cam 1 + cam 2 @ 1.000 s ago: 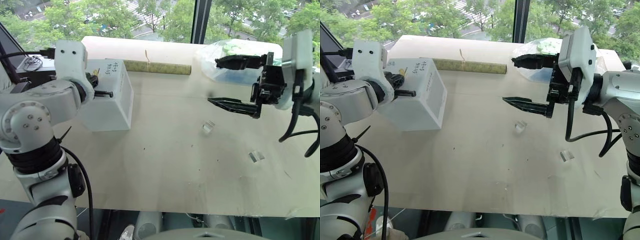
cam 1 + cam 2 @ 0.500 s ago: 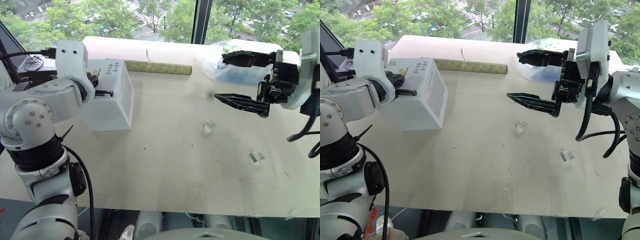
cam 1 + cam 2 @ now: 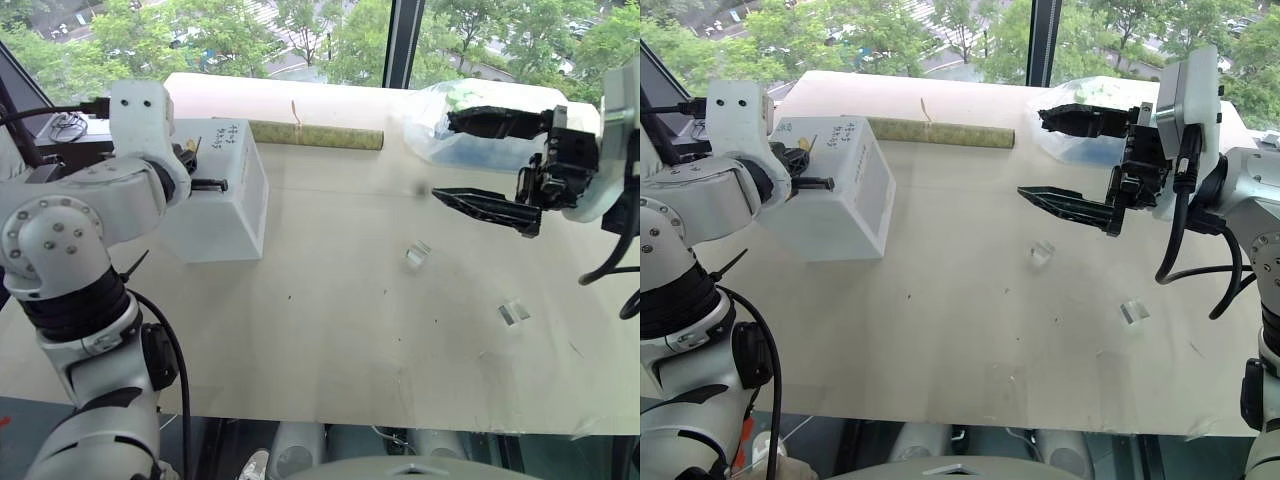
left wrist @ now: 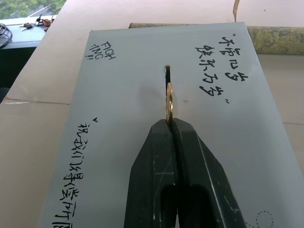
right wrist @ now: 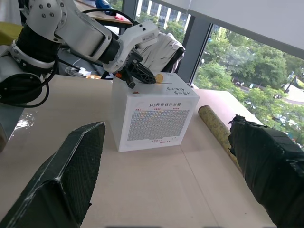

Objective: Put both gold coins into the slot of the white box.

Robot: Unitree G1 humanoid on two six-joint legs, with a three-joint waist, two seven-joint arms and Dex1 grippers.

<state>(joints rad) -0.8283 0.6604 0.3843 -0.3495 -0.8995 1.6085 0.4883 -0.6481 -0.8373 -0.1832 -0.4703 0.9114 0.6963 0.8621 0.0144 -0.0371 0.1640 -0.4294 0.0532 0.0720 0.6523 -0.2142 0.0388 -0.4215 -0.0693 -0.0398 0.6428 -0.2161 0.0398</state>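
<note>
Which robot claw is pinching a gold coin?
The left gripper, the one over the white box. Its fingers are shut on a gold coin, edge-on above the slot. The right gripper is wide open and empty.

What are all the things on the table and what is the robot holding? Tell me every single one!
white box: one, white with dark handwriting, on the table's left side.
slot: one, dark, in the box's top.
gold coin: one seen, gold, on edge just in front of the slot.
rolled mat: one, greenish, at the far edge behind the box.
clear bag: one, clear with green inside, far right.
clear plastic pieces: two, clear, on the table's right half.
table: one, light tan.
left gripper: black, shut on the coin above the box.
right gripper: black, open, empty, above the table's right side.
</note>
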